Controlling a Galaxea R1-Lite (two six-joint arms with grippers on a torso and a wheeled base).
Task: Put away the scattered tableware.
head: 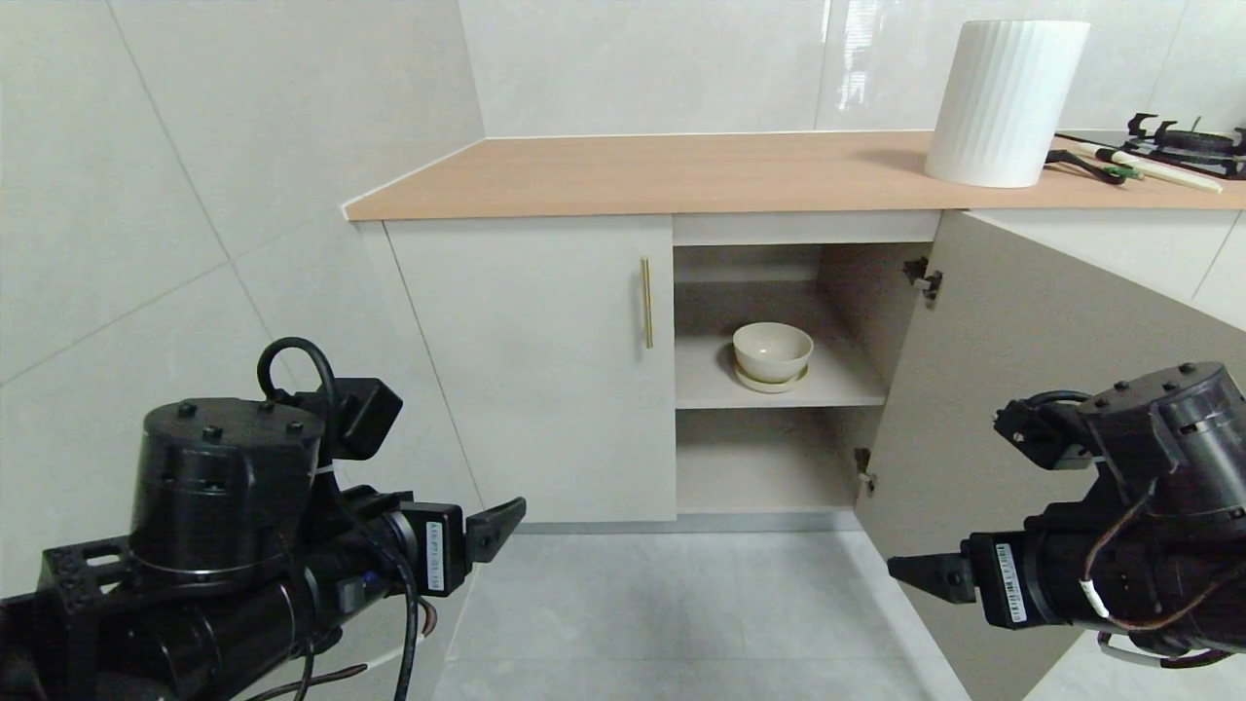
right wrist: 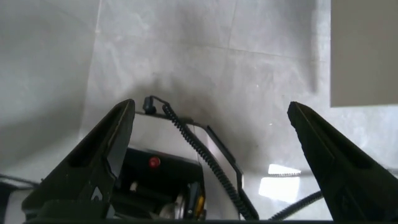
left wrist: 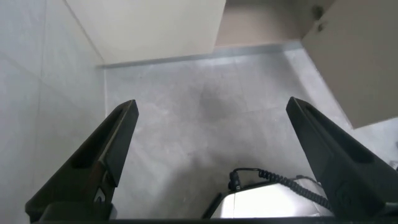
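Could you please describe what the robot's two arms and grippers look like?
The left arm and right arm are black, with drum-shaped joint housings studded with screws and loose black cables. Each wrist carries a white label. The left gripper and right gripper have dark, tapering fingers.

Cabinet [head: 531, 506] under a counter [head: 681, 175], with a wall [head: 195, 195] at its left. The left door [head: 545, 389] is closed, its handle [head: 646, 302] on the edge next to the opening. The right door [head: 1012, 389] stands swung out to the right. In the open compartment a bowl [head: 772, 349] sits on a saucer [head: 769, 383] on the middle shelf [head: 847, 385], left of centre. At the counter's right end stands a container [head: 1007, 102]. Utensils [head: 1119, 166] lie just right of it, with a stove burner [head: 1188, 141] behind them. The left gripper [head: 501, 521] and right gripper [head: 905, 568] hang low over the floor [head: 701, 604] before the cabinet, well apart.
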